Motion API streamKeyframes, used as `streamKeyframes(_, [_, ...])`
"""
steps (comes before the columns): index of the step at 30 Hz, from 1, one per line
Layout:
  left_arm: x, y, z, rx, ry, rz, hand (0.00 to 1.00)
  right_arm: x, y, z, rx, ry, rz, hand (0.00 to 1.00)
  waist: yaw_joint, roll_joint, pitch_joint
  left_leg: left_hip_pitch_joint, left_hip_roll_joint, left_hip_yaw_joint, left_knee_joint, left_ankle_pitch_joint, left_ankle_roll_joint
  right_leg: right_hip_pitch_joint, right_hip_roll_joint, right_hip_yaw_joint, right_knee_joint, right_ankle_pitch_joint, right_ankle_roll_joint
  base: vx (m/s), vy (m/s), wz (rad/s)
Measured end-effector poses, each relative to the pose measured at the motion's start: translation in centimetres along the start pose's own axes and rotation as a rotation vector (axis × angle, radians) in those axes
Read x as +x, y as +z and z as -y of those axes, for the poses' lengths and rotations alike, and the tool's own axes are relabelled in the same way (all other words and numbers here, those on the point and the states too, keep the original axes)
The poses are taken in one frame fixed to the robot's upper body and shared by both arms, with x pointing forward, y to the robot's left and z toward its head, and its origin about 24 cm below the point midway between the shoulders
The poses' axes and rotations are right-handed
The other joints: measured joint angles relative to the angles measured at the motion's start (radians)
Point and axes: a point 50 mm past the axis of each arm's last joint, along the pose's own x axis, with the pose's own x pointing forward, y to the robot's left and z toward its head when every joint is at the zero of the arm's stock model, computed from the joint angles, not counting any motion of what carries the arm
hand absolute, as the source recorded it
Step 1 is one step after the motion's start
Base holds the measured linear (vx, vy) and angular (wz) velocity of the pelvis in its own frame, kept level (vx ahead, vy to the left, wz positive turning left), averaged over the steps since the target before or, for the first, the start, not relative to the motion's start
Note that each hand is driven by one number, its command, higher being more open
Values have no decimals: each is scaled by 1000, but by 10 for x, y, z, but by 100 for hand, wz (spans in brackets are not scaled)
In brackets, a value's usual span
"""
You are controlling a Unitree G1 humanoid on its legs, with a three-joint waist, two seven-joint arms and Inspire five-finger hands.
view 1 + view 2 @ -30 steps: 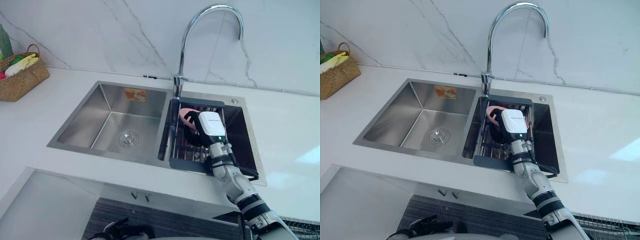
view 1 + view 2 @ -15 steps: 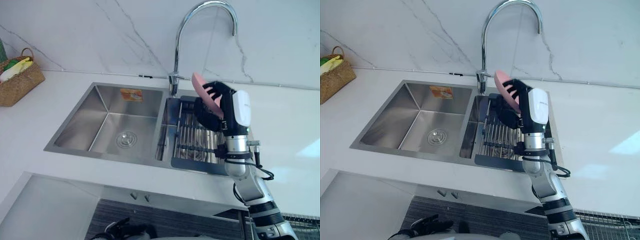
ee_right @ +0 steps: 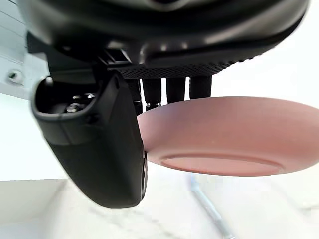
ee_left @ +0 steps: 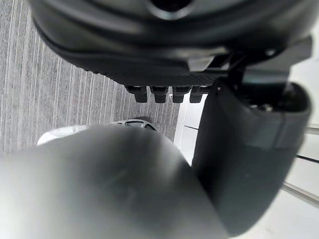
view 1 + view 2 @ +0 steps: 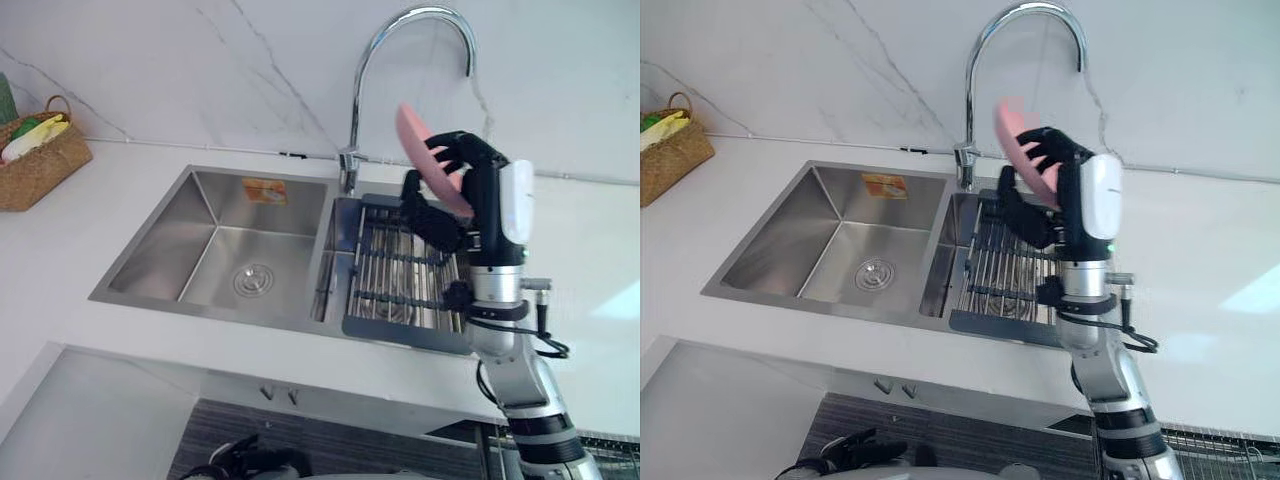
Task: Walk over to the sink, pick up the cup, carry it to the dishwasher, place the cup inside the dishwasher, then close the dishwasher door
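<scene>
My right hand (image 5: 478,195) clamps the pink dish (image 5: 415,130) across its rim, fingers on one face and thumb on the other, holding it tilted on edge above the sink's rack (image 5: 400,275). I judge it light, stiff, slick and breakable, so it needs a firm hold deep over the rim. My left hand (image 4: 164,30) is open.

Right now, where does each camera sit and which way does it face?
Left eye view: on the head, facing down at the sink; the right hand shows at right, gripping a pink bowl.
Right eye view: beside it, same aim, same hand.
Left wrist view: left wrist, facing past the left hand to the floor.
Right wrist view: right wrist, facing along the right hand at the bowl.
Shared: eye views and right wrist view all show the bowl.
</scene>
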Motion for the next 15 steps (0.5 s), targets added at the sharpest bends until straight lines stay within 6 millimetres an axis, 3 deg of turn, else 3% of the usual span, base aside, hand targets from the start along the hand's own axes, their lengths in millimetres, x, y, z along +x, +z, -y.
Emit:
streamKeyframes(2, [-1, 0, -3, 0, 6, 1, 100, -4, -16, 20, -84, -51, -83, 0, -4, -14, 5, -7, 1, 25, 0, -2, 3, -35, -4, 26, 30, -3, -4, 22, 45, -35])
streamKeyframes(5, [-3, 1, -11, -1, 27, 4, 100, -11, -41, 49, -203, -149, -220, 0, -35, -44, 15, -26, 5, 99, 4, -9, 9, -101, -3, 55, 44, 9, -8, 0, 37, -70])
streamKeyframes(7, [-3, 2, -14, -9, 39, 8, 100, -21, -53, 66, -269, -217, -285, 0, -48, -57, 20, -37, 24, 167, 5, -17, 6, -153, 14, 33, 52, 42, -36, -32, 29, -114])
streamKeyframes(10, [-4, 1, -19, -42, 71, -30, 100, -38, -64, 95, -355, -314, -355, 0, -99, -71, 29, -52, 58, 266, 25, -46, 19, -206, 28, -80, 77, 83, -85, -60, -27, -97])
streamKeyframes(11, [-4, 1, -21, -61, 90, -51, 100, -46, -68, 105, -375, -356, -384, 0, -124, -73, 31, -59, 78, 296, 46, -58, 21, -236, 7, -124, 165, 48, -129, -42, -65, -67])
streamKeyframes(12, [-4, 0, -22, -72, 103, -69, 100, -53, -70, 111, -401, -381, -403, 0, -143, -75, 32, -62, 96, 311, 69, -68, 16, -246, -22, -165, 252, 17, -151, -6, -80, -62])
streamKeyframes(14, [-4, -2, -25, -121, 115, -79, 100, -68, -72, 122, -449, -453, -434, 0, -164, -85, 27, -91, 145, 344, 158, -104, -2, -240, -92, -204, 400, -19, -149, 76, -131, -58])
streamKeyframes(15, [-5, -1, -28, -129, 121, -73, 100, -72, -72, 125, -459, -491, -434, 0, -165, -100, 20, -110, 161, 360, 213, -118, -15, -236, -116, -208, 407, 4, -141, 88, -187, -75])
